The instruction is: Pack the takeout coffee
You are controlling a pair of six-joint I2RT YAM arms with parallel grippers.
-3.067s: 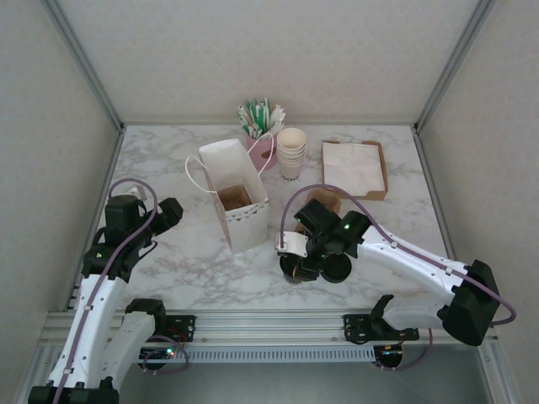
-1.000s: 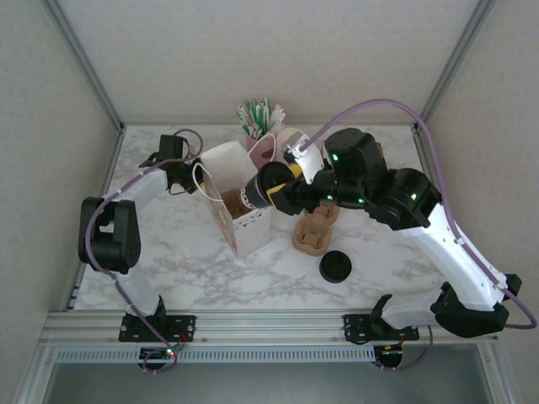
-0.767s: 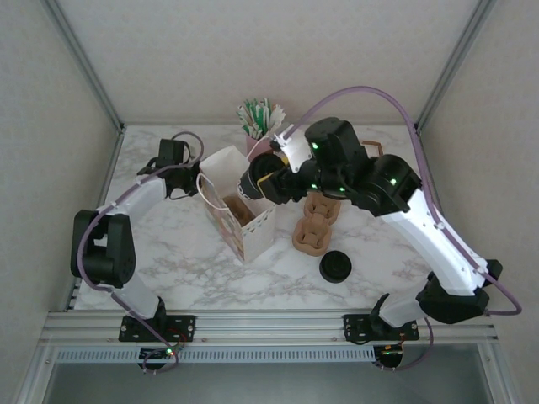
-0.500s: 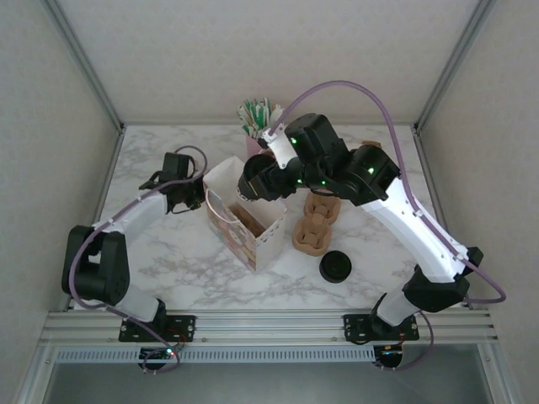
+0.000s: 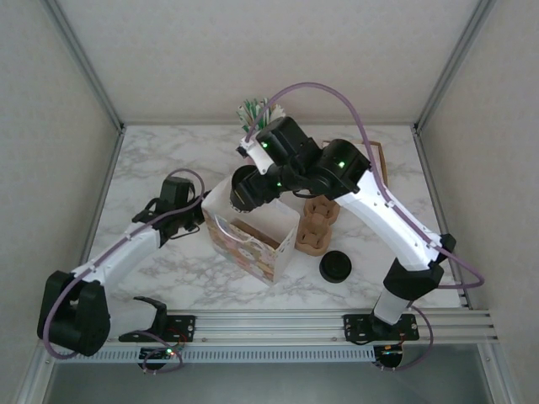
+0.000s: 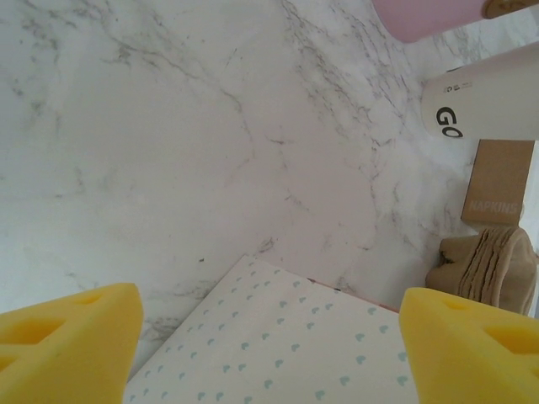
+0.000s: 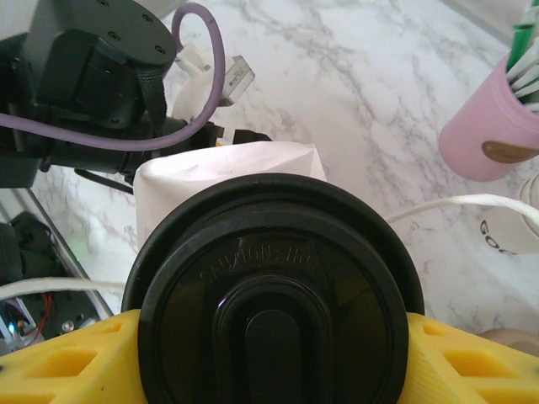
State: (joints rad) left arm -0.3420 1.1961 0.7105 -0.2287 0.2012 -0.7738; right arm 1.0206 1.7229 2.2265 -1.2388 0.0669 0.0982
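Black-lidded takeout coffee near upright, top upward.

I count one marble table and on it one patterned paper bag. Above the bag's back edge: one takeout coffee, one black lid on it. Right of the bag: one stack of brown cardboard cup holders and one loose black lid. Behind the bag: one pink cup of straws, too bunched to count, one stack of cream paper cups marked GO, and one napkin box.
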